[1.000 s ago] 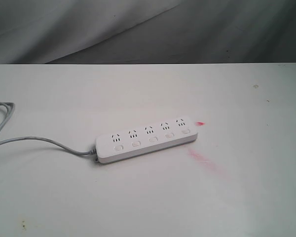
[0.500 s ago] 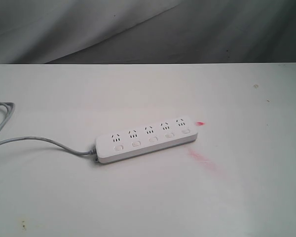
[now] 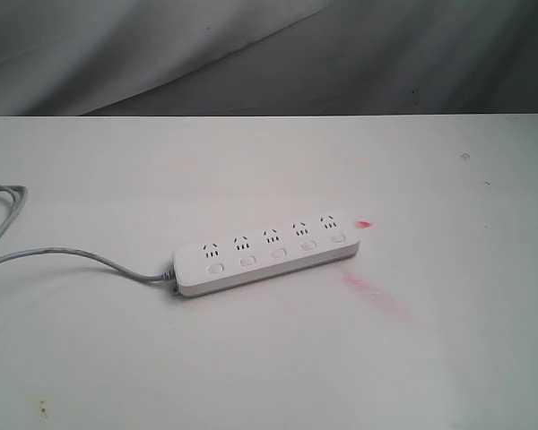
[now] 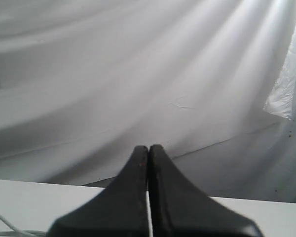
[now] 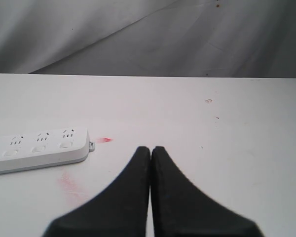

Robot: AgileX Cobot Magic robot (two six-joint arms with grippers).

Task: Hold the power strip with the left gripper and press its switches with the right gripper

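The long white power strip (image 3: pixel 265 253) lies flat near the middle of the white table, slanting up to the right. Its row of small rocker switches (image 3: pixel 277 254) runs below the outlets. A grey cord (image 3: pixel 72 253) leaves its left end toward the table's left edge. Neither arm shows in the exterior view. In the left wrist view my left gripper (image 4: pixel 148 148) is shut and empty, pointed at the grey backdrop with only a strip of table below. My right gripper (image 5: pixel 151 149) is shut and empty above bare table, to the right of the power strip's end (image 5: pixel 44 146).
The white table (image 3: pixel 430 358) carries a small red mark (image 3: pixel 363 224) by the strip's right end and a faint pink smear (image 3: pixel 374 293) in front of it. A grey cloth backdrop (image 3: pixel 269 54) hangs behind the far edge. The cord loops at the left edge (image 3: pixel 9 202).
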